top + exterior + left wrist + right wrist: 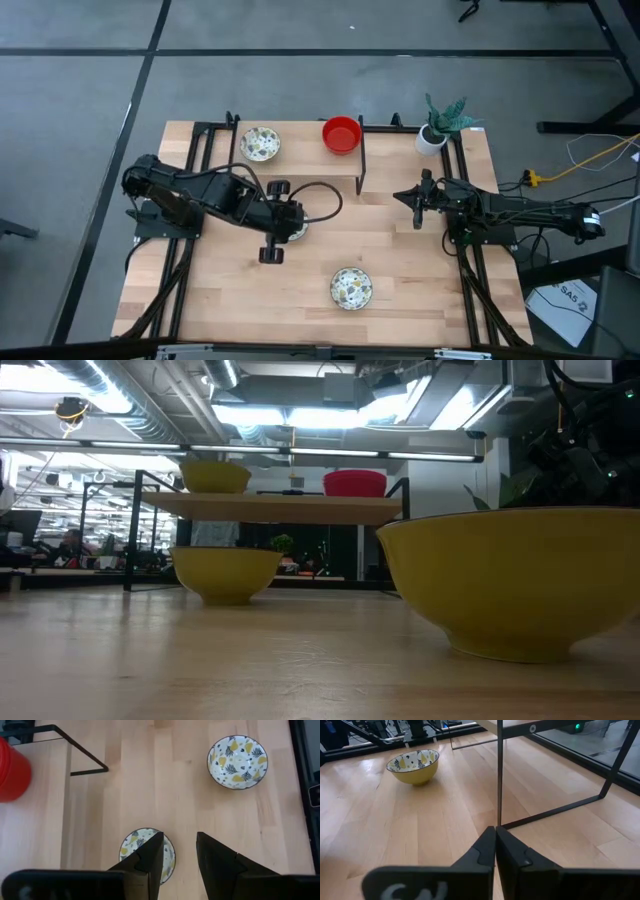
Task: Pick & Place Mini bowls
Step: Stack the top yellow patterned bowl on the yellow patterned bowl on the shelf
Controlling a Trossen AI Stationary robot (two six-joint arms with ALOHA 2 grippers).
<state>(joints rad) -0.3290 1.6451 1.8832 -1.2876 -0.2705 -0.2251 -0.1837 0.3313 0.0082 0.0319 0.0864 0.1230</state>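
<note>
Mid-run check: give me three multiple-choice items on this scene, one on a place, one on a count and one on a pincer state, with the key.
1. Where is the red bowl?
A. On the raised shelf
B. On the table's near edge
C. In the right pincer

2. How many patterned bowls does the high view show?
A. One
B. Three
C. Five

3. What state is the right pincer in?
A. Open around a bowl
B. Shut on the plant pot
C. Shut, holding nothing

Key:
1 A: the red bowl sits on the shelf, above the tabletop.
2 B: one patterned bowl on the shelf, one on the table, and one under the open left pincer.
3 C: the right pincer has its fingers pressed together over bare wood.
</note>
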